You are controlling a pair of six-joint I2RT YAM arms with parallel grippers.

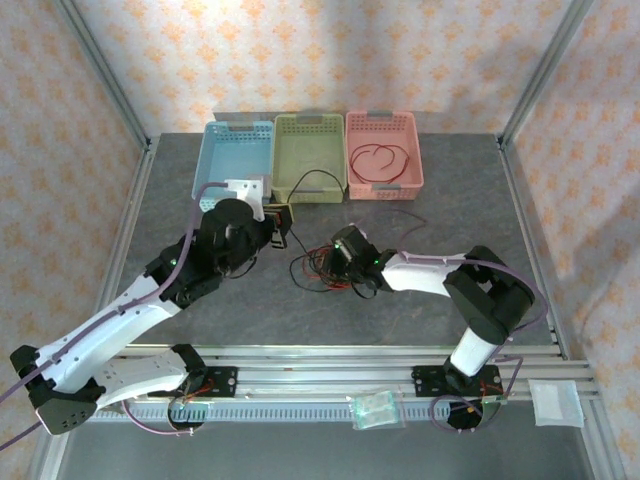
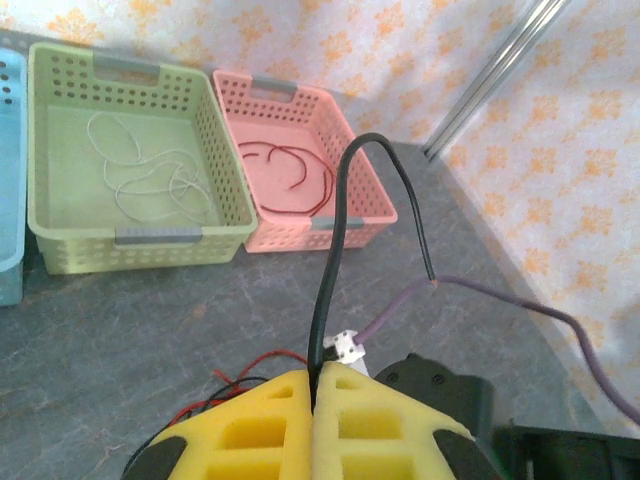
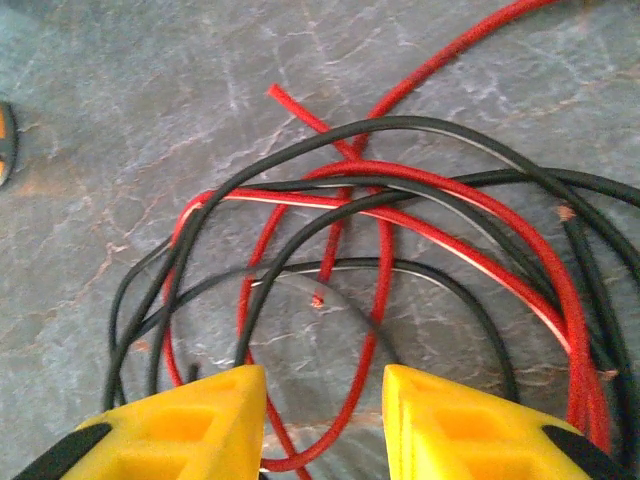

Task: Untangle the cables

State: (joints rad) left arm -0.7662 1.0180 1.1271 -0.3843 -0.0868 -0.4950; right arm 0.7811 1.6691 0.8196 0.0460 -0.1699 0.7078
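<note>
Because the cables [image 1: 318, 268] lie heaped in one knot mid-table, right under the right fingers [image 3: 235, 405], the step in hand reads as picking a single strand out of it. Best done, I judge, by closing on one cable alone, at a stretch where nothing crosses it. Then lift slowly and away from the heap, so loops slide off rather than cinch. The red loop [image 3: 300, 455] passing between the pads looks the likeliest candidate, though whether a black strand sits in the gap too is hard to tell at the frame's lower edge. Right fingers stand apart, straddling, nothing clamped.

Left fingers [image 2: 290, 410] pressed together on a black cable [image 2: 335, 230], raised off the table. It climbs, arches over and droops on the right, cut end hanging free. Holding that one high should help it part from the rest.

Look of the knot:
- thin glossy wires, bright red and black, in several overlapping ovals
- cut ends showing, one red end [image 3: 275, 92] pointing up-left
- crossings thickest toward the right of the wrist view

Outward:
- table [image 1: 450, 230] grey, stone-patterned
- three baskets side by side at its far edge
- blue basket [image 1: 236, 126]
- green basket [image 1: 310, 118], with a pale thin cable [image 2: 150, 180] lying loose inside
- pink basket [image 1: 380, 117], with a dark red cable [image 2: 327, 185] coiled in it
</note>
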